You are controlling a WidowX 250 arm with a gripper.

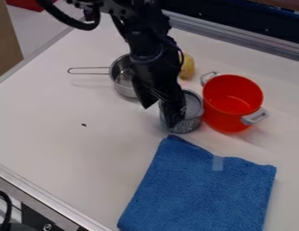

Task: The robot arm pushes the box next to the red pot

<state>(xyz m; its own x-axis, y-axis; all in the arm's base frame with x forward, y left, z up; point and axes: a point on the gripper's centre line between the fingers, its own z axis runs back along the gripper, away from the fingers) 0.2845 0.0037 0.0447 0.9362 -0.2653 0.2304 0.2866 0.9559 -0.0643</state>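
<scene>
White tabletop [67, 149] runs toward eight o'clock to its metal-trimmed edge [30, 188], while the black two-finger gripper [158, 116], fingers spread, hangs at one round grey tin [190, 122], with one red two-handled pot [229, 106] just beside it at two o'clock and one folded blue cloth [199, 189] at five.

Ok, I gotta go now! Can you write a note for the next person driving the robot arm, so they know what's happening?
Gripper: the black gripper is low over the table, fingers apart, one of them at the left side of the grey tin. I can't tell if it's touching.
Things: the tin, which seems to be the "box", stands right beside the red pot. The blue cloth lies in front of them.
Done: the tin is next to the pot.
Left: probably just lift the gripper away gently, without tipping the tin.
</scene>
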